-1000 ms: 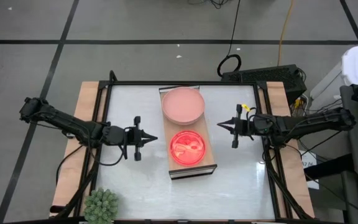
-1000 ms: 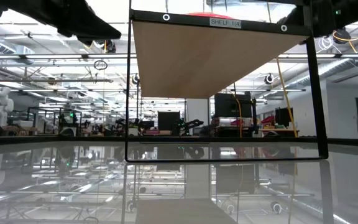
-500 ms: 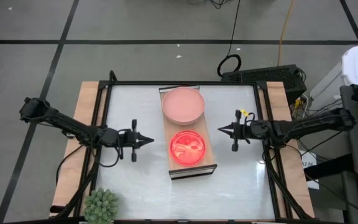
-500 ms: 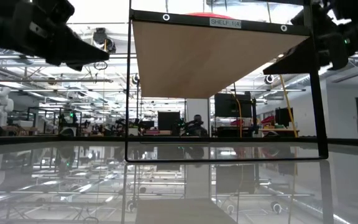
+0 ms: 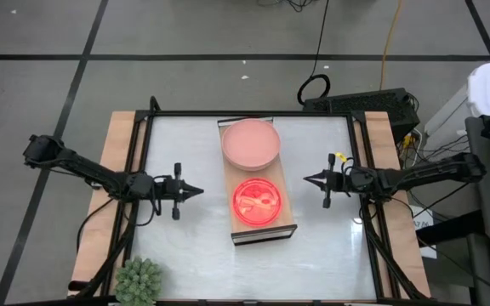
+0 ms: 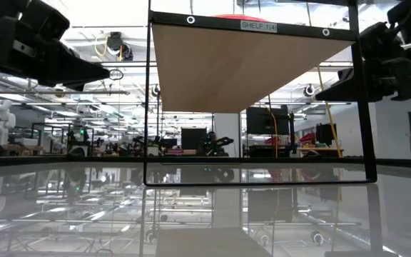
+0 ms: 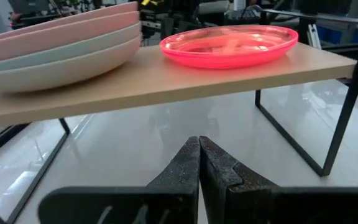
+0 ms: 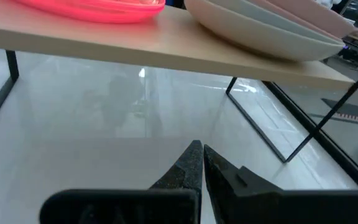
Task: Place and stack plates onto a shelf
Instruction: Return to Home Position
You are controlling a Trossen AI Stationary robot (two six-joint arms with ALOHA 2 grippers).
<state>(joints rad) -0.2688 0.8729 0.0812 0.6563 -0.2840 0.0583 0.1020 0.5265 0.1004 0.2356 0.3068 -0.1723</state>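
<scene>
Shelf, axis: the shelf (image 5: 288, 208) is a long light-wood board. Its long axis runs from the table's far edge toward the near edge, and its dark end edge faces the near side.
Shelf, place: mid-table, raised over the glossy white tabletop (image 5: 185, 246) on thin black legs (image 7: 337, 127), with one gripper on either side.
Pale stack: the pale stack (image 5: 250, 142) sits on the far part of the board. It is made of round, shallow, matte plates, salmon pink on top, then pale green-grey and beige beneath.
Hot pink plates: the hot pink plates (image 5: 256, 201) are glossy and translucent. They lie just beside the stack, toward the dark end.
Left gripper: the left gripper (image 5: 196, 191) is off the shelf's left side and points at it, with its fingers pressed together.
Right gripper: the right gripper (image 5: 307, 179) is off the right side and points inward, its fingers likewise closed on nothing.
Plant: a spiky green plant (image 5: 139, 280) stands at the near left corner.
</scene>
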